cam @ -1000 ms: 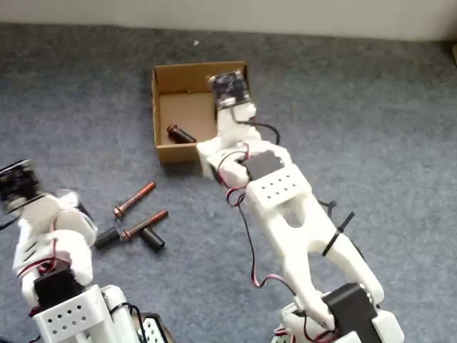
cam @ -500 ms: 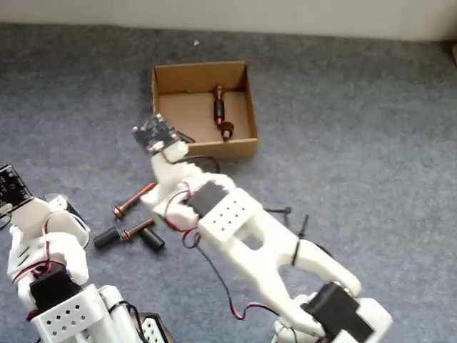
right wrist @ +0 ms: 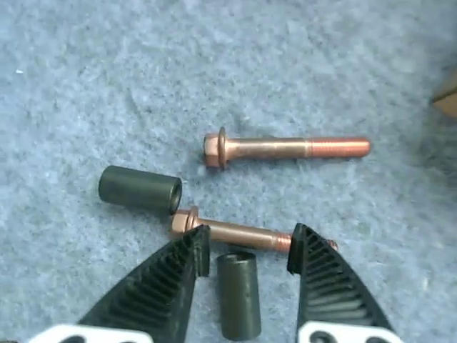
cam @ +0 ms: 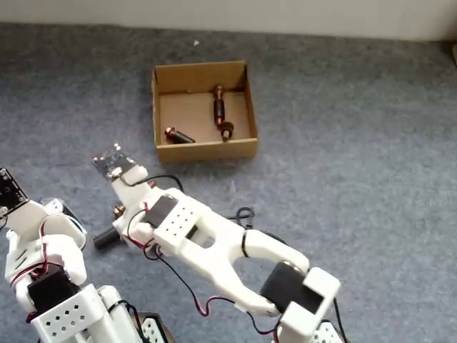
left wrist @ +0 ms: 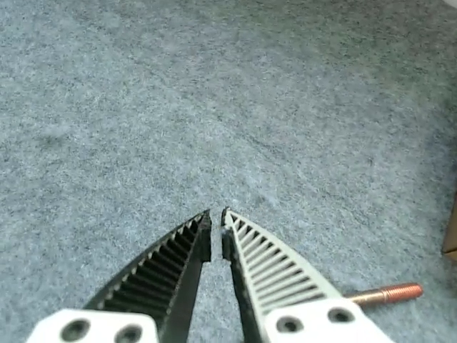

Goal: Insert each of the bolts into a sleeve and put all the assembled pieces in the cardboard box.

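Jaws of the right gripper (right wrist: 249,249) stand spread and hold nothing. We note the first bolt (right wrist: 228,232) crossing the gap at their tips. The first sleeve (right wrist: 238,294) lies between the fingers, its open end just beside that bolt's shank. The second sleeve (right wrist: 139,189) lies on its side just beside the head of the first bolt. The second bolt (right wrist: 285,148) lies apart from it, roughly parallel.

Jaws of the left gripper (left wrist: 216,227) are pressed nearly together with only a slit between the tips, empty, over bare grey carpet (left wrist: 214,86).

From above, we find the right arm (cam: 214,243) stretched from the near right toward the loose parts, which lie nearer than and left of the cardboard box (cam: 202,71). The left arm (cam: 43,250) stands at the near left. Three assembled pieces rest in the box: one (cam: 218,111) right of its middle, the other (cam: 178,135) two by its near wall.
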